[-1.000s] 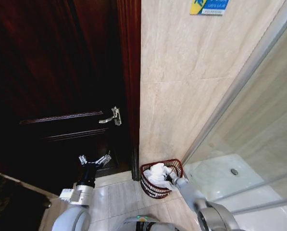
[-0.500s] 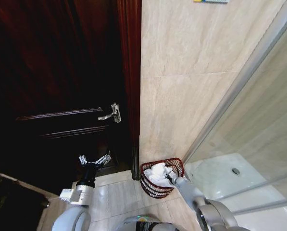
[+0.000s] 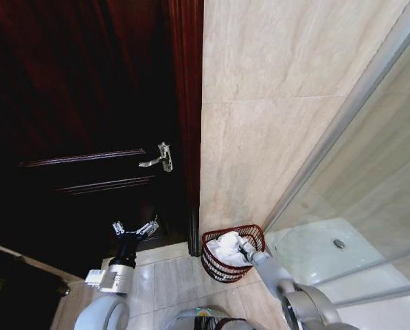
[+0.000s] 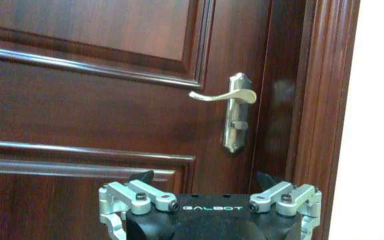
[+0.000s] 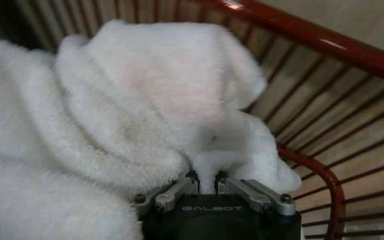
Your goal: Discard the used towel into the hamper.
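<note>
The hamper (image 3: 215,267) is a dark red wire basket on the floor against the tiled wall, with its rim (image 5: 310,34) close in the right wrist view. The white towel (image 3: 225,250) lies bunched inside it. My right gripper (image 3: 244,246) reaches down into the hamper. Its fingers are drawn together on a fold of the towel (image 5: 122,100), right gripper (image 5: 205,178) shut. My left gripper (image 3: 134,229) is held up before the dark wooden door, left gripper (image 4: 204,178) open and holding nothing.
A dark wooden door (image 3: 88,124) with a metal lever handle (image 3: 160,158), also seen as the handle (image 4: 231,96), stands left of the hamper. A beige tiled wall (image 3: 273,103) rises behind it. A glass shower partition (image 3: 369,172) and white shower tray (image 3: 314,251) lie to the right.
The whole picture has shifted a little as the camera moved. My right gripper stays in the hamper with the towel, and the left arm has not moved.
</note>
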Controlling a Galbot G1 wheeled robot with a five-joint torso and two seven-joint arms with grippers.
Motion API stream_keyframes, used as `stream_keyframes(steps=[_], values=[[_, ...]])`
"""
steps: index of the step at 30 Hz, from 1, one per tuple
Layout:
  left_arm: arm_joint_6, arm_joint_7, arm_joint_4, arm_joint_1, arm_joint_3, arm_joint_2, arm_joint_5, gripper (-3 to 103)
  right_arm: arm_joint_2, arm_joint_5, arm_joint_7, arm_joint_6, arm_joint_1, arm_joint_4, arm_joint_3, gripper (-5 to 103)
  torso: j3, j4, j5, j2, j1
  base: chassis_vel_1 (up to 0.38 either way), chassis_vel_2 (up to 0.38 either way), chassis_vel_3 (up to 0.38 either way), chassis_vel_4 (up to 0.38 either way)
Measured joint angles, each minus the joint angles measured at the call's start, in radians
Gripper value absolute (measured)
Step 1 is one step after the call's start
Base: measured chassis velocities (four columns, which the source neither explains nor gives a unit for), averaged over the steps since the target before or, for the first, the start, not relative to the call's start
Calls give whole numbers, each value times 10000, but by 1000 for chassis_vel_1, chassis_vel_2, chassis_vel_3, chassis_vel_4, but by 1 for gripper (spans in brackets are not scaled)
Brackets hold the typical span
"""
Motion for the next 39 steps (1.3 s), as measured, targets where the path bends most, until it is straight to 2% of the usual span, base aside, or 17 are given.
stream_keyframes(steps=[2, 4, 5, 7, 8, 10, 11, 14, 17, 18, 23, 24, 27, 31, 36, 37, 39], values=[[0, 0, 0, 0, 0, 0, 0, 100, -194, 888, -197, -56, -56, 535, -109, 8, -61, -3, -3, -107, -43, 0, 0, 0, 0], [0, 0, 0, 0, 0, 1, 0, 100, -483, 1600, -396, -236, -396, 1585, -302, 16, -87, -1, -4, -143, -59, 0, 0, 0, 0], [0, 0, 0, 0, 0, 1, 0, 100, -483, 1600, -396, -236, -396, 1585, -302, 16, -87, -1, -4, -143, -59, 0, 0, 0, 0], [0, 0, 0, 0, 0, 1, 0, 100, -794, 2048, -594, -450, -803, 2583, -430, 27, -92, 0, -1, -150, -61, 0, 0, 0, 0], [0, 0, 0, 0, 0, 1, 0, 100, -897, 2212, -679, -509, -941, 2879, -450, 27, -93, 0, -3, -149, -61, 0, 0, 0, 0], [0, 0, 0, 0, -1, 1, 0, 100, -1305, 3058, -842, -764, -1519, 4022, -557, 37, -92, 0, -2, -145, -61, 0, 0, 0, 0], [0, 0, 0, 0, -1, 1, 0, 100, -1305, 3058, -842, -764, -1519, 4022, -557, 37, -92, 0, -2, -145, -61, 0, 0, 0, 0], [0, 0, 0, 0, -1, 0, 0, 100, -1739, 3588, -1042, -669, -2204, 5118, -575, 54, -84, 3, -2, -125, -54, 0, 0, 0, 0], [0, 0, -1, 0, -1, 0, 0, 100, -2044, 3963, -1067, -620, -2741, 5903, -561, 60, -76, 2, -3, -111, -47, 0, 0, 0, 0], [0, -1, 0, 0, -1, 0, 0, 100, -2201, 4202, -1036, -619, -3178, 6523, -507, 71, -70, 2, -4, -101, -42, 0, 0, 0, 0], [0, -1, 0, 0, -1, 0, 0, 100, -2440, 4706, -776, -821, -4138, 8158, -305, 81, -61, 1, -6, -81, -34, 0, 0, 0, 0], [0, 0, 0, 0, 0, 1, 0, 100, -2528, 4941, -646, -969, -4574, 8991, -234, 91, -56, 1, -7, -73, -31, 0, 0, 0, 0], [0, 0, 0, 0, 0, 0, 0, 100, -2599, 5093, -502, -1271, -5067, 9935, -212, 96, -51, -1, -11, -62, -27, 0, 0, 0, 0], [0, 0, 0, 0, 0, 0, 0, 100, -2453, 4760, -459, -1409, -5172, 10059, -268, 100, -45, 0, -10, -54, -22, 0, 0, 0, 0], [0, 0, 0, 0, 0, 0, 0, 100, -2050, 3721, -455, -1444, -4983, 9183, -562, 100, -37, 2, -6, -43, -15, 0, 0, 0, 0], [0, 0, 0, 0, 1, 0, 0, 100, -1933, 3208, -397, -1365, -4785, 8582, -710, 100, -35, 0, -7, -39, -13, 0, 0, 0, 0], [0, 0, 0, 0, 0, 1, 0, 100, -1881, 3006, -229, -1270, -4625, 8179, -848, 100, -34, 0, -7, -37, -12, 0, 0, 0, 0]])
